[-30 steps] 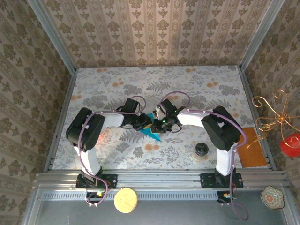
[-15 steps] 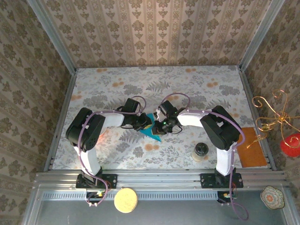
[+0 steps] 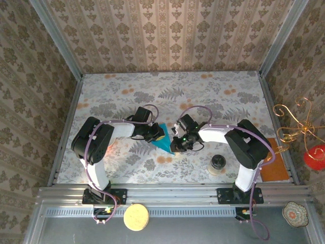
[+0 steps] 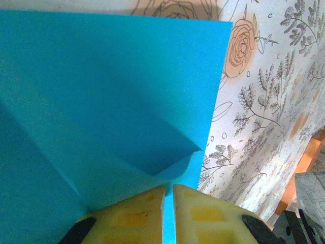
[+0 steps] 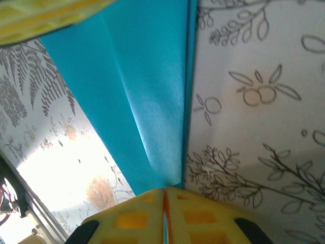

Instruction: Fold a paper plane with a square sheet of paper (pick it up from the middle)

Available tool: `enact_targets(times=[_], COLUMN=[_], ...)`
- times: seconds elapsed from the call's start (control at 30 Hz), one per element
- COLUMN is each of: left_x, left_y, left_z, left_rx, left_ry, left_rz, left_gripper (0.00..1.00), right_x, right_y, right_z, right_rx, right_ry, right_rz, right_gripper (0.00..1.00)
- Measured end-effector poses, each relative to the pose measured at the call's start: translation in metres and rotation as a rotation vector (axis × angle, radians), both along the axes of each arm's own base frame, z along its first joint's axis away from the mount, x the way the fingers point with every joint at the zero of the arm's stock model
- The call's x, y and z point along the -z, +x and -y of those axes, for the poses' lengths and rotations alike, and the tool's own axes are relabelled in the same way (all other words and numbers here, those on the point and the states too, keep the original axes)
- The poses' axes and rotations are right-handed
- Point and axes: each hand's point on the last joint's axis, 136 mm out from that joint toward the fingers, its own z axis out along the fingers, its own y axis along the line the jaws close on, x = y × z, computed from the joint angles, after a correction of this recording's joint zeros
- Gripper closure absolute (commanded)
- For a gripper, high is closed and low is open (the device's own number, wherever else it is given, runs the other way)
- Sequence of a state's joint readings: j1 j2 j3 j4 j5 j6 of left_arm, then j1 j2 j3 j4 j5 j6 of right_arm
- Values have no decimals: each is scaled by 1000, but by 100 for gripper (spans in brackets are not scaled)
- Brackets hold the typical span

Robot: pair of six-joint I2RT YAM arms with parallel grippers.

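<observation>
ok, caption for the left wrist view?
Left end effector pinching the folded teal-blue paper sheet over the floral-patterned table.

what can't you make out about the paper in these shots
- Top view: the blue paper is tiny, and the left arm and right arm cover its ends, so its shape is unclear.
- Left wrist view: the paper runs off the left edge; the yellow pads hide the pinched part.
- Right wrist view: the top edge cuts off its far end, and a blurred yellow shape covers one corner.
</observation>
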State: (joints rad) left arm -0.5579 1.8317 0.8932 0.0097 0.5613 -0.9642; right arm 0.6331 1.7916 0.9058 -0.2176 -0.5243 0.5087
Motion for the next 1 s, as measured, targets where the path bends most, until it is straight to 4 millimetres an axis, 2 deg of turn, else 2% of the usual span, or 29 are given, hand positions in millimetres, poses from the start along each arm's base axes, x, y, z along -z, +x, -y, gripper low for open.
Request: enact_targets(times=[0.27, 0.57, 1.0], left_x=[0, -1, -1], left_y=[0, 0, 0], left_z=[0, 0, 1], left_rx=[0, 2, 3], left_ry=[1, -3, -7], left_rz=[-1, -1, -1], left_gripper=[84, 84, 84], right_x=[-6, -18, -5], right_y=[-10, -6, -2], right_z=[7, 1, -10], right_rx=[-4, 5, -6], right_ry=[-15, 24, 41], right_rz=[-19, -12, -54], right_gripper=[85, 85, 85])
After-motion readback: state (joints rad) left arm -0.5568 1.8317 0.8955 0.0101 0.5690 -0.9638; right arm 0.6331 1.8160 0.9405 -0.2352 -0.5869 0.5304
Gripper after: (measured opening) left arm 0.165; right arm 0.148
